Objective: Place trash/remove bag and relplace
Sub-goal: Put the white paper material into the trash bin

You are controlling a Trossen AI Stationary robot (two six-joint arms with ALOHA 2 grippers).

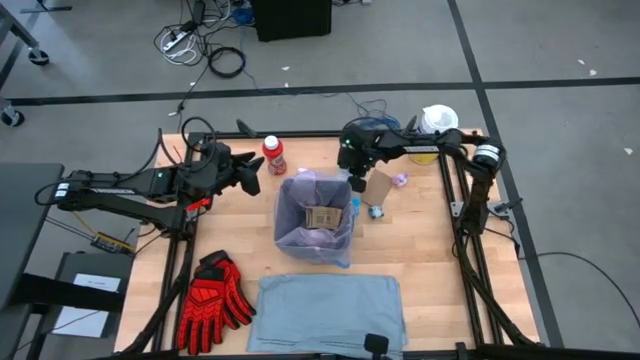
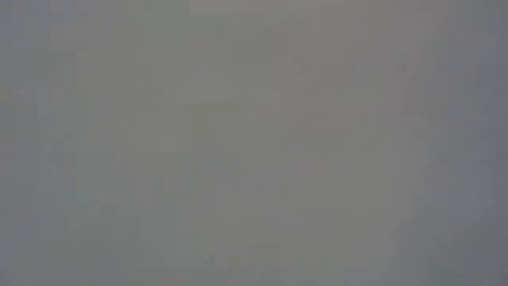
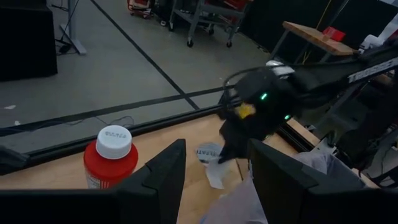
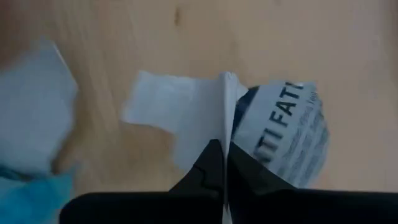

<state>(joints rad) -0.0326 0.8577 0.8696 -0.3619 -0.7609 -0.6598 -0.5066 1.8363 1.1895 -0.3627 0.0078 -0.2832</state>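
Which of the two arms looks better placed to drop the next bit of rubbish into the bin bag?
The right one, I'd say. The right gripper is already shut on a scrap of white paper right beside the purple bag; the left gripper holds nothing.

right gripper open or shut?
Shut: in the right wrist view the right gripper has its fingers pressed together, pinching the edge of the white paper.

Even, soft light from above fills the high view with only faint shadows on the counter (image 1: 420, 250), while the low view is a flat grey blur, the right wrist view is close and out of focus, and the left wrist view is slightly blurred.
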